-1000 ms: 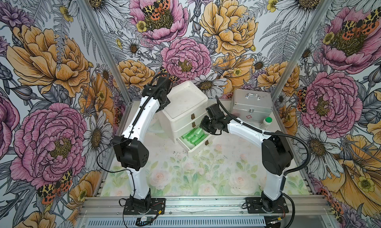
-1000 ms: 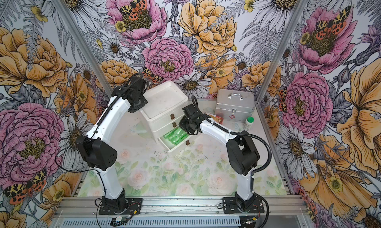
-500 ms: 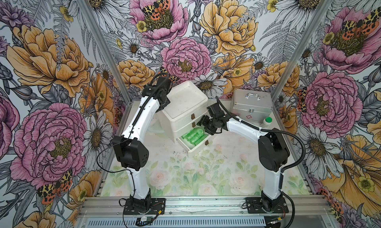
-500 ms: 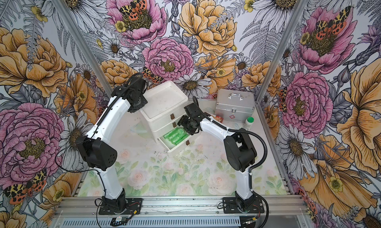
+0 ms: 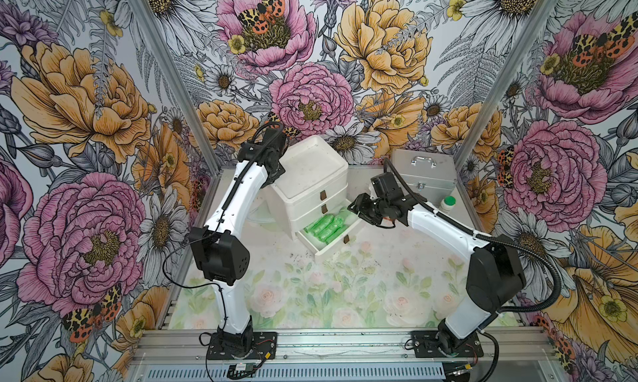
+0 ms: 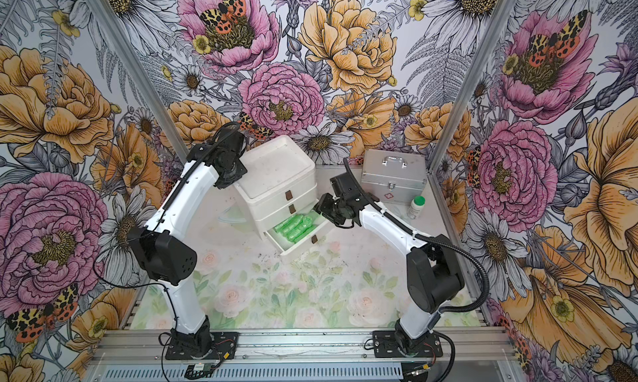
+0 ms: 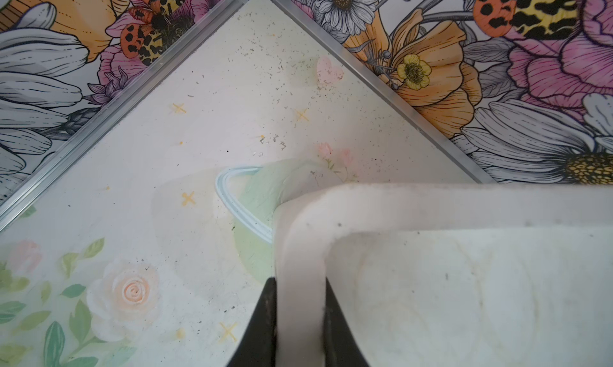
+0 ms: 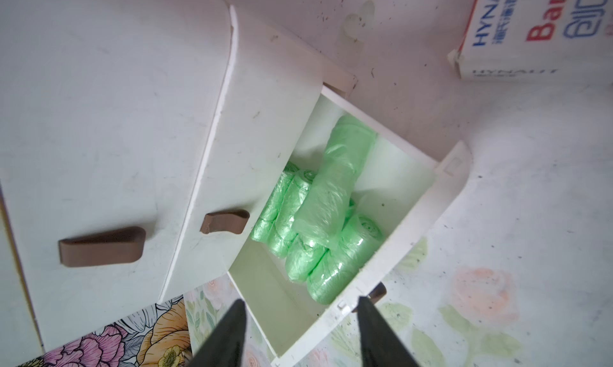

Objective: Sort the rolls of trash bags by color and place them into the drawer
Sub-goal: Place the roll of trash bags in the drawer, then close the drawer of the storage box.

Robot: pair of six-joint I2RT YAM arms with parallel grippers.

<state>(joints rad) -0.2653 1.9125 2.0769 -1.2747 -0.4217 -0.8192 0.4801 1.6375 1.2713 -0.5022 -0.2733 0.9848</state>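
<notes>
In both top views you see the green rolls (image 5: 322, 225) lying in the pulled-out bottom drawer (image 5: 333, 249). Left wrist view: your left gripper (image 7: 300, 282) is clenched on the rim of the drawer unit (image 7: 431, 203). Right wrist view: your right gripper (image 8: 300, 300) hangs released and empty above that drawer.

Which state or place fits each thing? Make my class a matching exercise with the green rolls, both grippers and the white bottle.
Things
1. green rolls
2. left gripper
3. right gripper
4. white bottle

States or places
A. open and empty
B. next to the metal case
C. in the open bottom drawer
D. shut on the top rim of the drawer unit

Pairs: 1-C, 2-D, 3-A, 4-B
</notes>
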